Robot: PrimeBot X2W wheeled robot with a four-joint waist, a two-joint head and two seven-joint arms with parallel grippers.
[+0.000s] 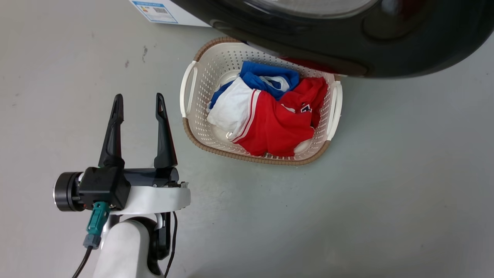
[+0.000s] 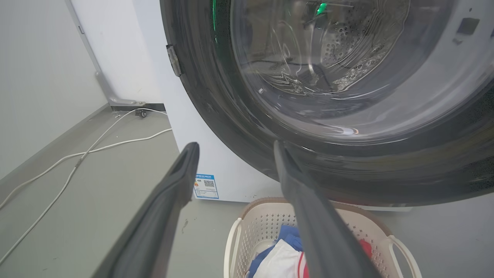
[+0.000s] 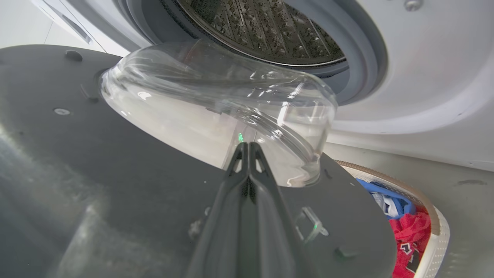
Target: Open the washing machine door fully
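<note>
1. Head view: the left gripper [image 1: 139, 97] sits at the lower left, its two dark fingers spread wide with nothing between them, pointing up the view over bare grey floor [image 1: 405, 193].
2. The washing machine door [image 1: 347, 54] crosses the top edge as a glossy black arc. Its lower rim hangs over the far side of the laundry basket [image 1: 195, 127].
3. The basket stands on the floor right of the gripper and apart from it. It holds a red garment [image 1: 281, 127], a white garment [image 1: 231, 108] and a blue garment [image 1: 270, 75], bunched together.
4. Left wrist view: the door's outer face is turned toward this camera, black ring [image 2: 216, 100] around the clear glass window [image 2: 328, 58]. The washing machine [image 2: 216, 154] stands white behind it, a blue sticker [image 2: 204, 186] low on its front. The basket is below, partly behind the right-hand finger.
5. A white cable [image 2: 77, 158] trails across the floor on the left.
6. Right wrist view: the right gripper [image 3: 246, 148] has its fingers pressed together, gripping nothing, tips in front of the glass; whether they touch it I cannot tell.
7. The door stands swung clear of the opening, its grey inner face toward this camera and the glass bowl [image 3: 216, 104] bulging toward the steel drum [image 3: 270, 31] and grey gasket [image 3: 362, 58].
</note>
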